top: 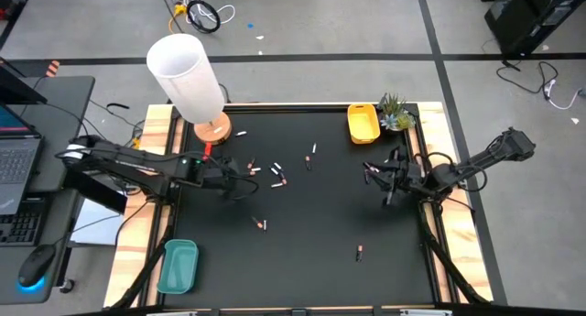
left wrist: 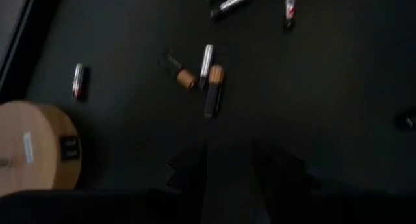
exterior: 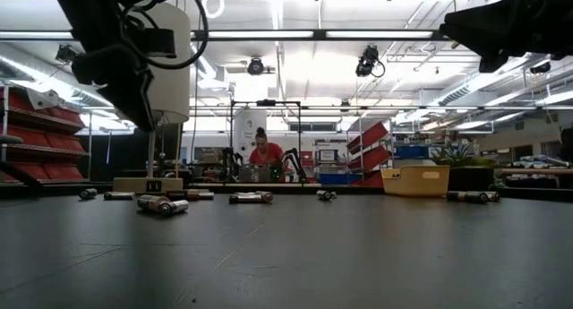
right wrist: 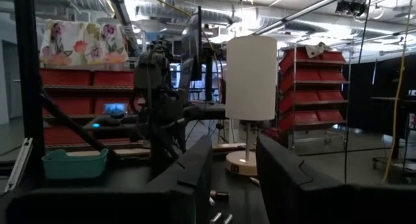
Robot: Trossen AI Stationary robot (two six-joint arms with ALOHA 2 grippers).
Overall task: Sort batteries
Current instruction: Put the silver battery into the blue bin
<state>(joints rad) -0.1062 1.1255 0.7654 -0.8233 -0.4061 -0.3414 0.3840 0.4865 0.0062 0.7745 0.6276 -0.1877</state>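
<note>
Fingers of the left gripper stand parted, nothing between them, poised just beside the nearest batteries. Fingers of the right gripper likewise apart and empty, at 3 o'clock of the bench. Batteries lie loose on the dark top, none in a tray yet. Judged handling: small rigid cylinders, light, smooth-skinned, apt to roll or squirt out of a pinch. Best taken across the middle of the barrel, fingers square to the long axis, coming straight down. Two in the left wrist view lie touching side by side, so one may drag the other. Count from the high view: about six in the cluster at 10 o'clock of bench centre, two close together at 12 o'clock, one by the lamp base toward 11 o'clock, two close together at 8 o'clock, one alone at 4 o'clock. About twelve. Something small sits by the right gripper; cannot tell if it is a battery. Both light and dark, red-ended kinds are present, but the split is too small to count. Outward: one teal tray at the 7 o'clock corner, one yellow tray at 1 o'clock, one white-shaded lamp, one small plant beside the yellow tray.
</note>
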